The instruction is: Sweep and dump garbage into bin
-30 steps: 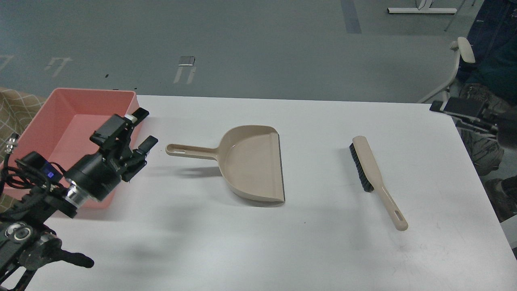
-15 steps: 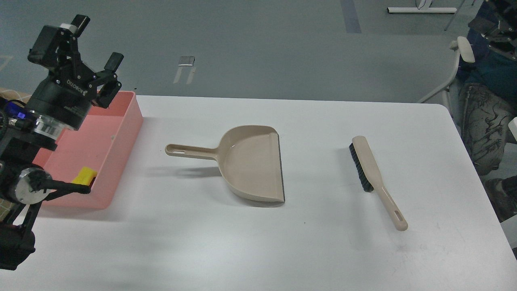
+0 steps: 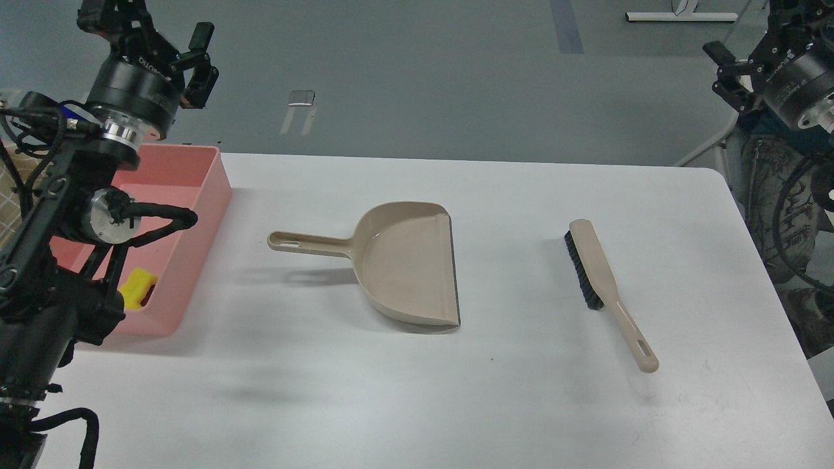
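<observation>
The pink bin (image 3: 210, 195) stands at the table's left edge, partly hidden by my left arm. The yellow foam chunk (image 3: 138, 287) lies inside it near the front corner. The off-white stick does not show. My left gripper (image 3: 151, 23) is raised high above the bin's far end, open and empty. My right gripper (image 3: 749, 29) is raised off the table's far right corner, open and empty, with its top cut by the frame edge.
A beige dustpan (image 3: 407, 260) lies empty at the table's middle, handle pointing left toward the bin. A beige brush (image 3: 603, 280) with black bristles lies to its right. A chair and a seated person are off the right edge.
My left gripper has risen from low over the bin's right side to high above its far end. My right gripper has risen to the top right. The dustpan and brush have not moved.
</observation>
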You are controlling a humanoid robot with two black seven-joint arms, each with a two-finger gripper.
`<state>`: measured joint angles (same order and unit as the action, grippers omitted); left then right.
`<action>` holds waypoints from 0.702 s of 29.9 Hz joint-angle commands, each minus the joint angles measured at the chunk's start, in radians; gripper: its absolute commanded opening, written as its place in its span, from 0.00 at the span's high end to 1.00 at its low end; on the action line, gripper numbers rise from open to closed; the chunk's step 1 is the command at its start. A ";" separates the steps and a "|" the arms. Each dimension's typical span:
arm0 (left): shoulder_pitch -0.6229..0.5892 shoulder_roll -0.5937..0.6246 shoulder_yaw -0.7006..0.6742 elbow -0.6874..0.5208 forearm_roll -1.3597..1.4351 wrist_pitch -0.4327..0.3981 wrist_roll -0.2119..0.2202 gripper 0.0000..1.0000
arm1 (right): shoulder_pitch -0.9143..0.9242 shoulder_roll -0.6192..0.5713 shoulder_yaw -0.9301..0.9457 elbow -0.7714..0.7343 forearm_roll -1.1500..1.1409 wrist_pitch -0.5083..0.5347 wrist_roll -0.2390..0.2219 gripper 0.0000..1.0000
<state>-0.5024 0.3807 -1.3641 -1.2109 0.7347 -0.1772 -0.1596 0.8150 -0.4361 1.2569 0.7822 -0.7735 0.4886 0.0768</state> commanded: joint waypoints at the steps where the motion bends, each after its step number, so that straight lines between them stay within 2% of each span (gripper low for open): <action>1: -0.024 0.000 0.003 0.091 0.003 -0.099 0.005 0.02 | 0.000 0.028 0.009 0.000 0.013 0.000 -0.003 0.00; 3: -0.031 -0.006 0.002 0.123 -0.001 -0.116 0.005 0.02 | 0.000 0.040 0.009 -0.001 0.013 -0.013 -0.006 0.00; 6: -0.070 -0.072 0.000 0.183 -0.001 -0.119 0.005 0.02 | 0.001 0.100 0.009 -0.001 0.013 -0.097 0.000 0.00; 10: -0.076 -0.089 0.000 0.192 -0.003 -0.096 0.003 0.02 | 0.001 0.134 0.009 -0.001 0.014 -0.099 0.000 0.00; 14: -0.071 -0.124 0.000 0.192 -0.093 -0.016 -0.014 0.02 | 0.001 0.181 0.007 -0.003 0.013 -0.102 -0.002 0.00; 19: -0.071 -0.140 -0.027 0.192 -0.251 -0.008 -0.020 0.02 | -0.011 0.223 0.007 -0.006 0.013 -0.122 -0.002 0.00; 21: -0.074 -0.114 -0.024 0.192 -0.264 -0.016 -0.003 0.02 | -0.013 0.226 0.006 -0.005 0.014 -0.125 -0.002 0.00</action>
<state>-0.5745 0.2445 -1.3845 -1.0185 0.5052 -0.1858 -0.1761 0.8072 -0.2202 1.2637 0.7770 -0.7604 0.3696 0.0749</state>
